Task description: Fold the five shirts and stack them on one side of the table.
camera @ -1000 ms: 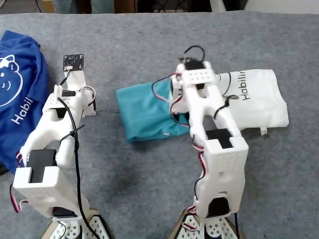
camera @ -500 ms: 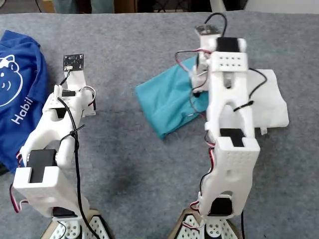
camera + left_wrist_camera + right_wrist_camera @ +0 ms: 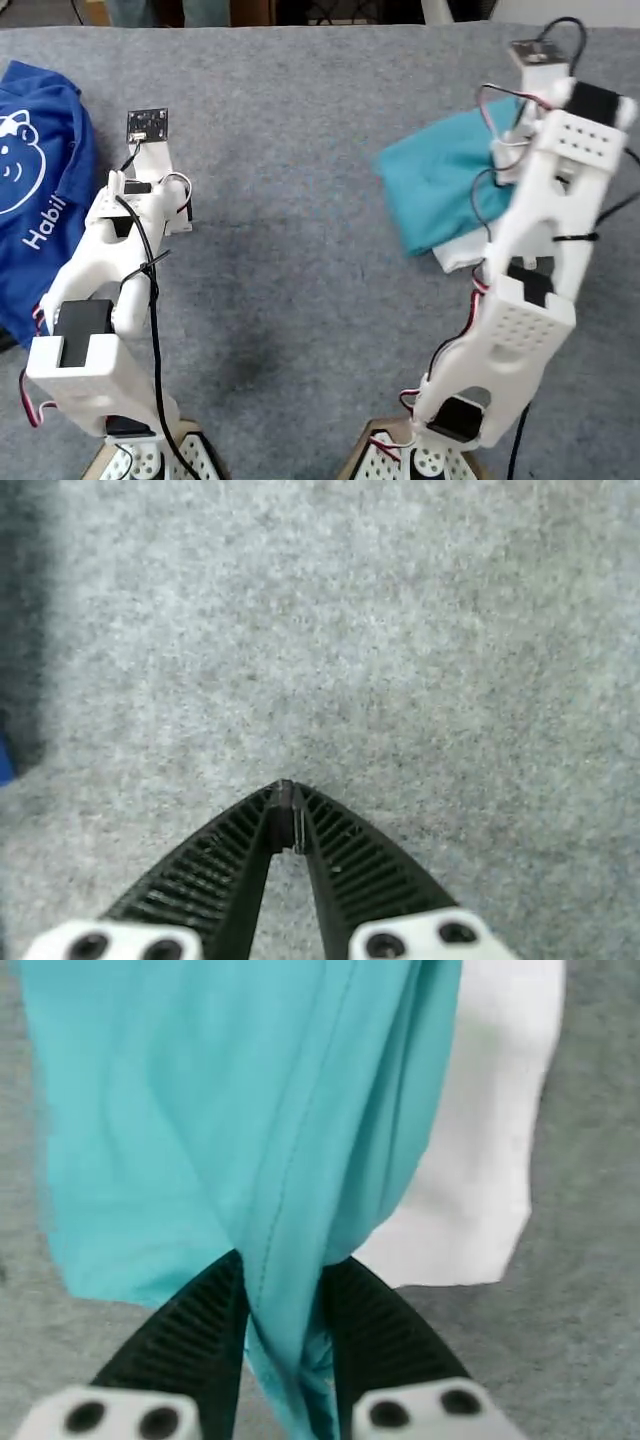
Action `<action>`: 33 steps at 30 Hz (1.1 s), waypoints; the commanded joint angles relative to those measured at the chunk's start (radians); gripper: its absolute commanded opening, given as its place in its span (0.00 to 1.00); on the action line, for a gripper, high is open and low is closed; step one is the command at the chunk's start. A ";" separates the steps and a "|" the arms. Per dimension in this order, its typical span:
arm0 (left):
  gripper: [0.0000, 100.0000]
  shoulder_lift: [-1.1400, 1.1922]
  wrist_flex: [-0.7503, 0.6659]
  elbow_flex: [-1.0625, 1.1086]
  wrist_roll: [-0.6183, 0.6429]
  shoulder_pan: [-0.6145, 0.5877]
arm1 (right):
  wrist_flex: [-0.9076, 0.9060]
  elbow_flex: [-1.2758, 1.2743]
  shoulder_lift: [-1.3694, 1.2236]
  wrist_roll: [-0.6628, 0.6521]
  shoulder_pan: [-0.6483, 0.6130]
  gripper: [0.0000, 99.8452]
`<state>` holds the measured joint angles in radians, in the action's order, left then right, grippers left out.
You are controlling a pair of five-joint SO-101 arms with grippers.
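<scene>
Teal shirt (image 3: 230, 1110), folded: clamped in right pincer (image 3: 285, 1300), lying ahead of it over white shirt (image 3: 480, 1160). Left pincer (image 3: 287, 820) closed, empty, above tabletop (image 3: 450, 630). Step: stacking. Next, likely: square it atop, then release.

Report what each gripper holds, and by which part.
Right gripper clamps the teal shirt by a bunched fold at its edge. Left gripper is shut on nothing.

Robot lab — grey felt tabletop (image 3: 290, 330), left arm (image 3: 105, 245), right arm (image 3: 535, 250).
</scene>
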<state>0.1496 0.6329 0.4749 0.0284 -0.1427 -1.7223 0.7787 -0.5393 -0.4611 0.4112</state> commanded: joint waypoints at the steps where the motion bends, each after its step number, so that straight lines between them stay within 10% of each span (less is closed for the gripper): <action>1: 0.03 -0.009 -0.011 -0.008 -0.002 -0.010 | 0.020 0.051 0.004 -0.012 0.063 0.01; 33: 0.03 -0.009 -0.011 -0.008 -0.002 -0.010 | 0.012 0.130 -0.091 -0.012 0.144 0.04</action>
<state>0.1496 0.6329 0.4749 0.0284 -0.1427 -1.7162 0.8631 -0.6375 -0.4687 0.5432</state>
